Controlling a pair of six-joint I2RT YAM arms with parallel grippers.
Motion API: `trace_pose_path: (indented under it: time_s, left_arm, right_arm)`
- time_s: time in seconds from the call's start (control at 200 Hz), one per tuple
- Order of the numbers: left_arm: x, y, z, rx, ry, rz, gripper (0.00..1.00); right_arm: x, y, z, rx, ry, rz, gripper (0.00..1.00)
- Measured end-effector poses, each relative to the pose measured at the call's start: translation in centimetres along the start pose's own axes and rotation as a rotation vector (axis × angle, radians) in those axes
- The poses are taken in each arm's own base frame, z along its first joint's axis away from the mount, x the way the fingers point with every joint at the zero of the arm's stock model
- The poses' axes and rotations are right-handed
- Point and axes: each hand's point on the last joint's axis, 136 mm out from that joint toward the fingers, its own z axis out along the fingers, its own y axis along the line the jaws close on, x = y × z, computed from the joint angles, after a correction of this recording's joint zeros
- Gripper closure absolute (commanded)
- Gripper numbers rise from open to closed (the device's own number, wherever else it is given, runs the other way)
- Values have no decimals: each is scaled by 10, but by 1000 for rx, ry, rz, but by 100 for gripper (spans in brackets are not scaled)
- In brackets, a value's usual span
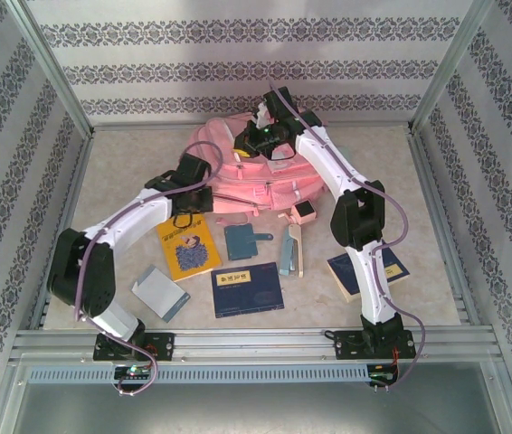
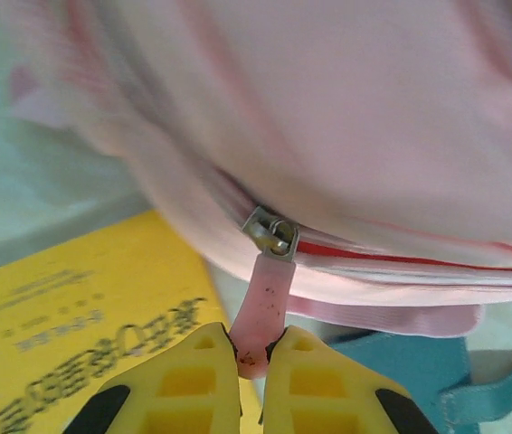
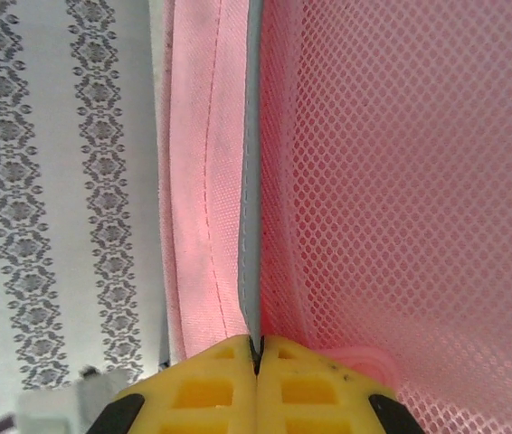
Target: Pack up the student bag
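Note:
The pink student bag (image 1: 238, 176) lies at the back middle of the table. My left gripper (image 2: 252, 354) is shut on the pink zipper pull (image 2: 265, 303), which hangs from a metal slider (image 2: 271, 233) on the bag's (image 2: 346, 117) near left side. The zip line runs off to the right as a red seam. My right gripper (image 3: 256, 348) is shut on a thin grey trim edge (image 3: 250, 199) of the bag, between smooth pink fabric (image 3: 197, 181) and pink mesh (image 3: 401, 181). From above, that gripper (image 1: 258, 136) sits at the bag's top.
In front of the bag lie a yellow book (image 1: 188, 246), a teal case (image 1: 241, 240), a dark blue book (image 1: 248, 289), a grey notebook (image 1: 160, 293), a small cube (image 1: 305, 212), a light blue item (image 1: 289, 251) and a blue book (image 1: 369, 268) under the right arm. Patterned walls enclose the table.

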Motion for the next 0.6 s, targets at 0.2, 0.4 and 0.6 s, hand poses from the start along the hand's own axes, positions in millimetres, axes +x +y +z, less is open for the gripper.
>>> trace_pose_path:
  time_s: [0.2,0.4,0.6]
  left_arm:
    - [-19,31,-20,-12,-59,-70,100]
    - [-20,28,-22,26,-47,-81,100]
    - [-31,17,-44,87,-89,-78,100]
  right_arm:
    - [-3,3,-15,52,-28,-47,53]
    - [-12,17,-49,98,-112,-124,47]
    - [28,-6,-101,260,-165,-132,58]
